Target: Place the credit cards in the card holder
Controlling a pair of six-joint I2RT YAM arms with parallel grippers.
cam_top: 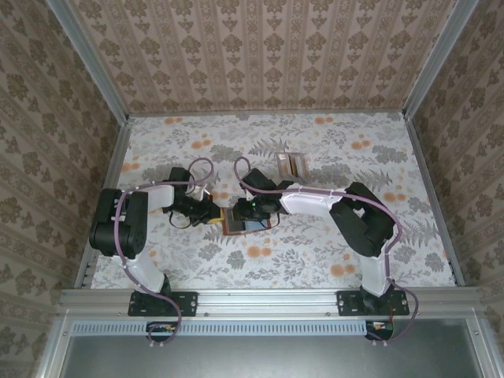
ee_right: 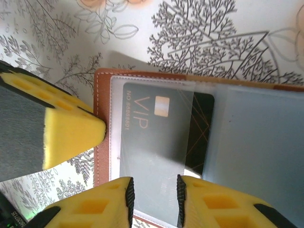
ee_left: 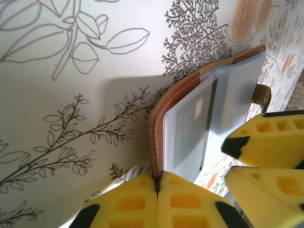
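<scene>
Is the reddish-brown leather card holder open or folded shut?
Open: the leather card holder lies spread, clear sleeves exposed, dark VIP card partly in one.

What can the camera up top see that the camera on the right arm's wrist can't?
Top camera: both whole arms, the patterned walls, and the spare cards lying farther back on the table. Right wrist camera: close enough to read "VIP" on the dark card tucked in a clear sleeve, plus the stitching along the card holder. Both: the open brown card holder on the flowered table, with the left fingers and right fingers at it.
</scene>
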